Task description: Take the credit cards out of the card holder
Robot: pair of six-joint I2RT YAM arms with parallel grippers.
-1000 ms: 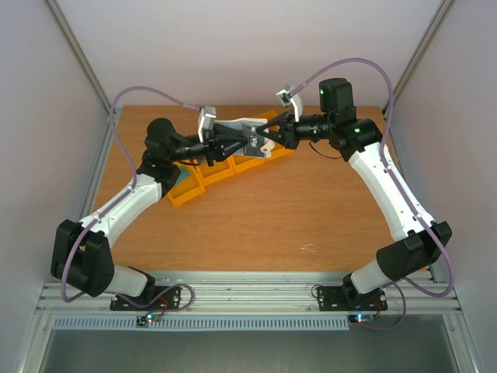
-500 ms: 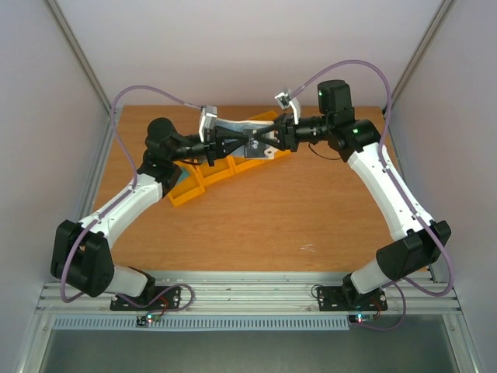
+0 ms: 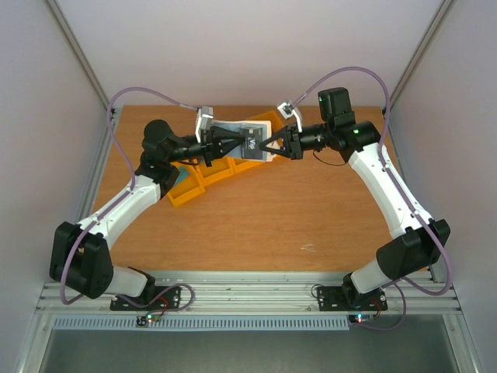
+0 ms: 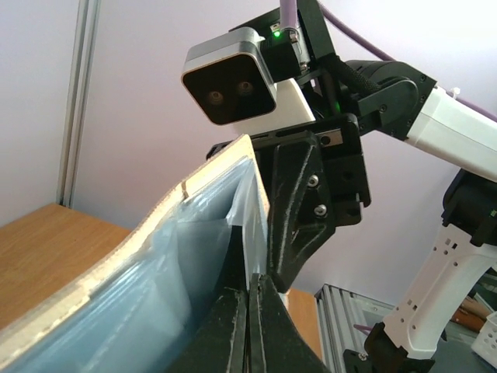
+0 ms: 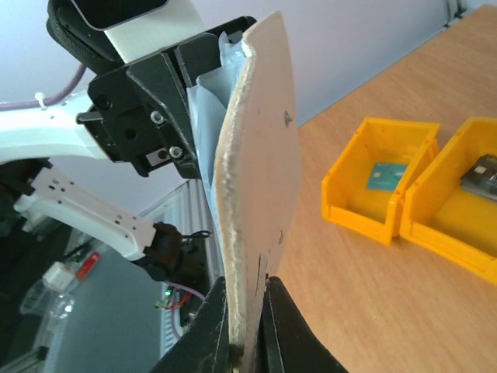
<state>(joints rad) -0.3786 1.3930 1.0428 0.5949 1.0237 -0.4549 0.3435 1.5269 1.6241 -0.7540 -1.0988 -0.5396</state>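
Up in the air over the yellow bins point(image 3: 203, 180), the card holder point(image 3: 247, 141) hangs between two claws. The left gripper point(image 4: 250, 326) is pressed tight on a thin edge of its pale blue pocket side. The right gripper point(image 5: 248, 342) pinches the edge of the cream side. Down below, a teal card point(image 5: 383, 177) lies in one bin and a dark card point(image 5: 485, 169) in the next

The wooden counter point(image 3: 272, 210) carried a row of yellow bins point(image 3: 189, 193), set touching one another, running diagonally from the left toward the far middle of its surface.
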